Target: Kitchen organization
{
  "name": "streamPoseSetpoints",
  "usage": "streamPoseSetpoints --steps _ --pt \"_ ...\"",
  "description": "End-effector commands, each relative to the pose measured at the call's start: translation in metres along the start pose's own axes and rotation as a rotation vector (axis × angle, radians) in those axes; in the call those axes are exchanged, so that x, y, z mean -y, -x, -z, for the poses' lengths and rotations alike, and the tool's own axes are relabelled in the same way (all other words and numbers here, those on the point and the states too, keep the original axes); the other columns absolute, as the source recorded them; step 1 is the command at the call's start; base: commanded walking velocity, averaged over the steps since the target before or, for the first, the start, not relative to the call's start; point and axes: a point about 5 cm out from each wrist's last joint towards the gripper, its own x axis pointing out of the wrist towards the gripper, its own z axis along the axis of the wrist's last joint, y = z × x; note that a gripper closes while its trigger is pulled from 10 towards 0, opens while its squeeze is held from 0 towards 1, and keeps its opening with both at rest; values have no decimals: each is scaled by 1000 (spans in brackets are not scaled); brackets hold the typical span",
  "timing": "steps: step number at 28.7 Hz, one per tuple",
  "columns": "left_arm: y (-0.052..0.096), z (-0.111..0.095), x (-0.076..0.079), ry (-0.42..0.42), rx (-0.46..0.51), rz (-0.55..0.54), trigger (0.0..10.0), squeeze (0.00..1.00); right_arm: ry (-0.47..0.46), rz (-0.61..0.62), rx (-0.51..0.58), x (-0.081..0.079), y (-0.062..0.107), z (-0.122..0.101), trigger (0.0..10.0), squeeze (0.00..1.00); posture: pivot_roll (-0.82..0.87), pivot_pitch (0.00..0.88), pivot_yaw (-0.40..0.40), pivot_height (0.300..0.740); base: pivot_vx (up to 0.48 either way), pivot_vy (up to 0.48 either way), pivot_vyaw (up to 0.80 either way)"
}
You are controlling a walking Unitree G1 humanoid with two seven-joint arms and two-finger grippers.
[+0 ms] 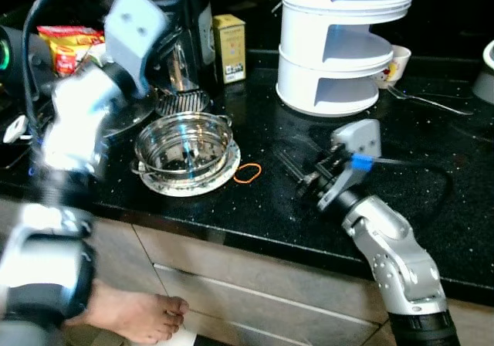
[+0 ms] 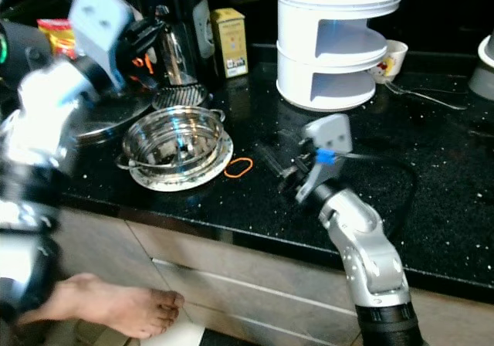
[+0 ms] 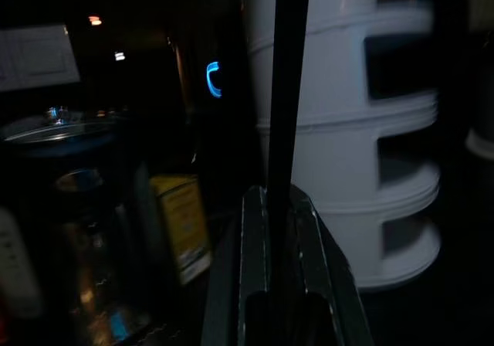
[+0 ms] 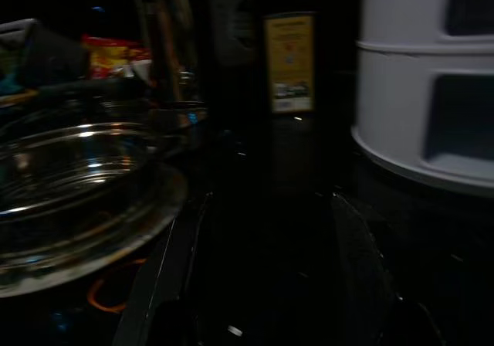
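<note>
A shiny steel bowl with side handles sits upright on a white plate at the front of the black surface. Just beside the plate lies an orange rubber band, flat. Behind the bowl stands a yellow carton, upright.

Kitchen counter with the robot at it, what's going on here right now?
The robot stands at a black countertop with both arms up and a thin black stick-like thing in the left gripper, nothing in the right. Its right gripper hovers open low over the counter, near an orange rubber band and a steel bowl on a plate. The left gripper is raised toward the back, facing a white tiered rack and a yellow box. A person's bare foot shows on the floor below.
</note>
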Motion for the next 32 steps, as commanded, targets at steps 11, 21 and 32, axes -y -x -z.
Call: streamPoseSetpoints --steps 11,21,32 --pt "27 11 55 80 -30 33 10000 0 -41 101 103 17 -3 -18 10000 0 -91 0 52 740 0 0 -798" --pt "55 22 57 91 -141 -45 10000 0 -30 78 124 10 -5 -20 10000 0 -94 0 53 740 0 0 -359" --pt "105 37 62 66 -239 -264 10000 0 -47 -13 132 -19 -5 -13 10000 0 -82 0 35 740 0 0 0"
